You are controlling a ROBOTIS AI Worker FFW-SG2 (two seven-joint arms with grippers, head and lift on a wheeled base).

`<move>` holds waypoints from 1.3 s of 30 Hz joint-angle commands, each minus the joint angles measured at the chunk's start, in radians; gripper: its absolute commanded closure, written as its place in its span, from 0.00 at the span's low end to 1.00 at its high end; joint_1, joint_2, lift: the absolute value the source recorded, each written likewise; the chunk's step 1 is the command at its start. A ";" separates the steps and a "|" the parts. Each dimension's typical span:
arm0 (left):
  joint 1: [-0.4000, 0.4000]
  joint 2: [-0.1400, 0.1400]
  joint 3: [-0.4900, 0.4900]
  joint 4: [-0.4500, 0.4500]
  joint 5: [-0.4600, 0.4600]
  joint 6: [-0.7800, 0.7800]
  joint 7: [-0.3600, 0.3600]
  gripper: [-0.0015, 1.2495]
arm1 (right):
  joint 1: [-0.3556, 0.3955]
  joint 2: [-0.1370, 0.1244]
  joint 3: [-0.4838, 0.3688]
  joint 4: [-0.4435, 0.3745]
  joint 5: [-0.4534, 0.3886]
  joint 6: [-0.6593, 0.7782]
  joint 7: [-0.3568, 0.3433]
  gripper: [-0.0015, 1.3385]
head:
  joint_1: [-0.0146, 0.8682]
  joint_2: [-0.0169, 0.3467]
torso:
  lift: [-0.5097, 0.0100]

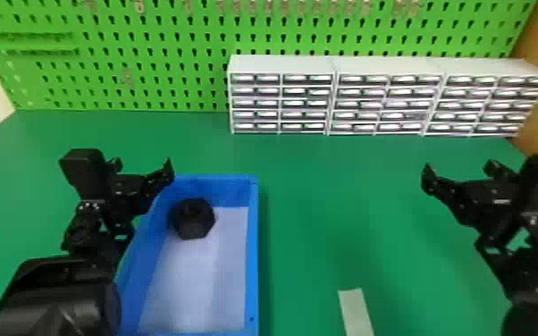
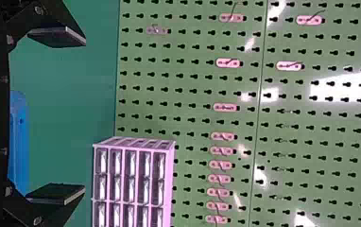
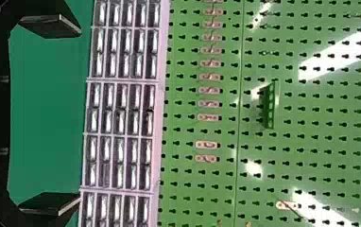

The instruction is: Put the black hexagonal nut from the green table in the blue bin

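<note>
Okay, black hexagonal nut (image 1: 193, 219) inside blue bin (image 1: 253, 250); left gripper (image 1: 142, 164) spread, right gripper (image 1: 458, 167) likewise.

The green desk (image 1: 317, 223) is carrying a blue bin (image 1: 253, 250) on its left side. A pale strip (image 1: 355, 310) is lying to the bin's right, and white drawer cabinets (image 1: 388, 103) are standing in a row at the back.
</note>
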 commanded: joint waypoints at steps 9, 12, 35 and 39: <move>0.004 -0.003 0.005 -0.005 0.004 0.000 0.000 0.15 | 0.027 0.009 0.004 0.000 0.000 -0.027 -0.011 0.06 | 0.79 0.19 | 0.79; 0.004 -0.003 0.005 -0.006 0.005 0.000 0.000 0.15 | 0.023 0.009 0.007 0.000 0.000 -0.027 -0.011 0.06 | 0.79 0.19 | 0.79; 0.006 -0.003 0.005 -0.009 0.007 0.000 0.000 0.15 | 0.020 0.002 0.030 0.000 0.008 -0.027 -0.011 0.06 | 0.79 0.19 | 0.79; 0.006 -0.003 0.007 -0.009 0.007 0.000 0.000 0.15 | 0.022 0.002 0.030 0.001 0.008 -0.025 -0.011 0.06 | 0.79 0.19 | 0.79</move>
